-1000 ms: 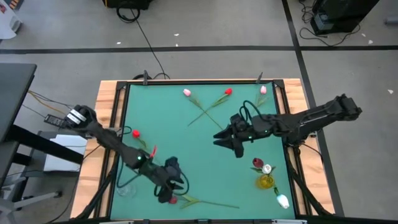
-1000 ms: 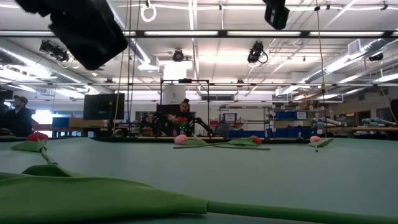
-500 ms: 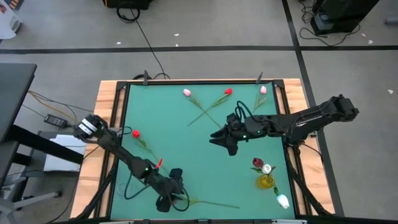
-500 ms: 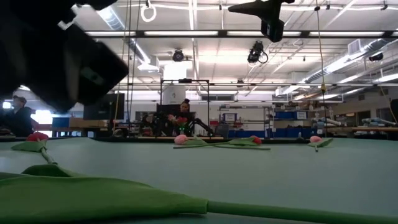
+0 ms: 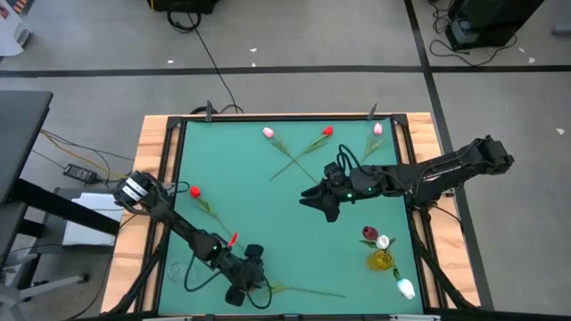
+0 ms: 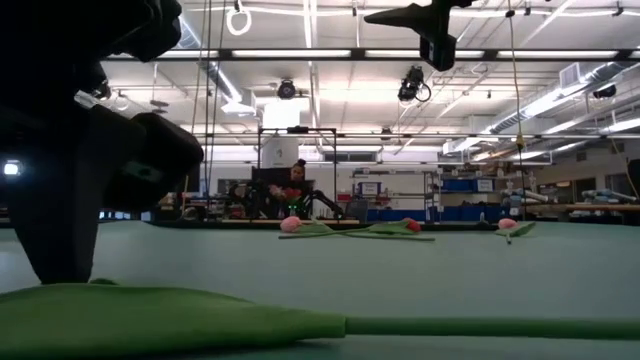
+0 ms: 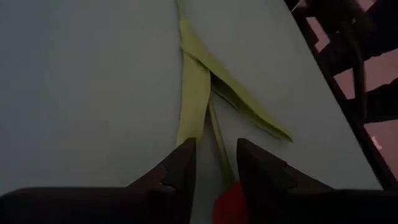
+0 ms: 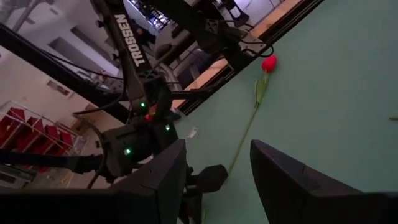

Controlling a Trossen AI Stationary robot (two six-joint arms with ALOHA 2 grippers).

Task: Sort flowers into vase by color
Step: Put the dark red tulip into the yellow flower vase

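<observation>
A red tulip lies on the green table near its front edge, its stem [image 5: 303, 291] pointing right; its leaves show large in the low view [image 6: 170, 320]. My left gripper [image 5: 243, 287] is down at the tulip's head end. Its open fingers stand on either side of the stem [image 7: 217, 134], just past the red head [image 7: 227, 202]. I cannot tell whether they touch it. My right gripper [image 5: 314, 198] is open and empty, raised over the table's middle, and it also shows in the low view [image 6: 415, 15].
A pink tulip [image 5: 268, 133] and a red tulip [image 5: 327, 132] lie crossed at the far side. Another pink tulip [image 5: 377, 128] lies far right and a red one [image 5: 194, 191] at the left. A yellow vase [image 5: 382, 259] holds maroon and white blooms at the near right, with a white bloom [image 5: 406, 288] beside it.
My left gripper has gone toward the table's near edge and down onto the table at the red tulip's head end. My right gripper has moved a little toward the table's left and far side, staying raised.
</observation>
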